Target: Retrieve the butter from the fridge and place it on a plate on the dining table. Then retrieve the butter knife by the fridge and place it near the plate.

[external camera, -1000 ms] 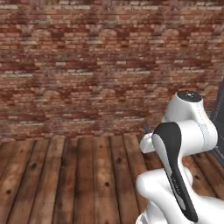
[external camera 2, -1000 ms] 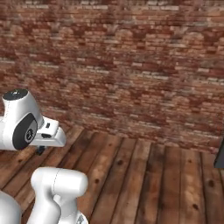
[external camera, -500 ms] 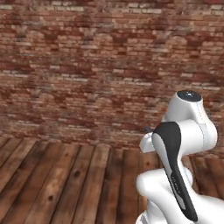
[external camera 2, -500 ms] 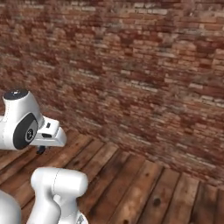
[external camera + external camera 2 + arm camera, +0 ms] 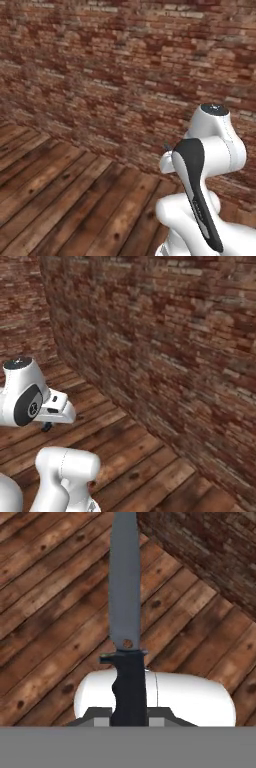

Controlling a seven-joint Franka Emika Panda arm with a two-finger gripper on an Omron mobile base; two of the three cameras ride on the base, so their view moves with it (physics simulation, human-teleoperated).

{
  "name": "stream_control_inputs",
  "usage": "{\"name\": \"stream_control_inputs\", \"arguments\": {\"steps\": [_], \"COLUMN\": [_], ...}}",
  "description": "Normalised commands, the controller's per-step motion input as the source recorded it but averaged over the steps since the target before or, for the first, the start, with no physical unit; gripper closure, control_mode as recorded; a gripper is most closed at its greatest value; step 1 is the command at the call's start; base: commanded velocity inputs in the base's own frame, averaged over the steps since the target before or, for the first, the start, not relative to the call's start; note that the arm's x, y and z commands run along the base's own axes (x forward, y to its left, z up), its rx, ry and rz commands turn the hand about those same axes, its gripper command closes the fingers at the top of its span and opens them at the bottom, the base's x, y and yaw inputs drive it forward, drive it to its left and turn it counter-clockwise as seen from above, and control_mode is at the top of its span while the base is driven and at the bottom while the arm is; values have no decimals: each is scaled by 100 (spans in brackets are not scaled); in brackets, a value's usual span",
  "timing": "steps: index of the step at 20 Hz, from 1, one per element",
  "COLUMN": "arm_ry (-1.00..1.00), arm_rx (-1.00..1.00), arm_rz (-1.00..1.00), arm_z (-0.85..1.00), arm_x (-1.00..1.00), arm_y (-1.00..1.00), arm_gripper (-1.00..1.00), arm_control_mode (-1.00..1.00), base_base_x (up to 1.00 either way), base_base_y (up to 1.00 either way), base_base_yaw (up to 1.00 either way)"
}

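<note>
In the hand view the butter knife (image 5: 125, 612) runs straight up the middle, its black handle low and its grey pointed blade reaching away over the plank floor. My gripper (image 5: 129, 718) is shut on the handle, and its fingertips show on either side of it near the bottom edge. In the right base view the gripper (image 5: 47, 425) hangs below the white hand, held close in front of the arm and well above the floor. The butter, the fridge, the plate and the dining table are out of view.
A red brick wall (image 5: 125, 75) stands close ahead and meets a second brick wall in a corner (image 5: 50, 331) at the left. A dark wooden plank floor (image 5: 60, 200) stretches between the base and the wall.
The whole picture has shifted, so the base has turned and driven: the wall now runs slantwise and a corner has come into view. The arm holds the same pose with the knife.
</note>
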Motion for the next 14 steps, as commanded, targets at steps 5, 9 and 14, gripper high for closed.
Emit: {"name": "stream_control_inputs", "arguments": {"steps": [5,9,14], "arm_ry": [0,0,0], "arm_rx": [0,0,0], "arm_rz": [0,0,0], "arm_z": [0,0,0], "arm_x": [0,0,0], "arm_y": [0,0,0], "arm_gripper": [100,100,100], "arm_control_mode": [100,100,100], "base_base_x": [94,92,96], "base_base_y": [28,25,23], "base_base_yaw": [68,69,68]}}
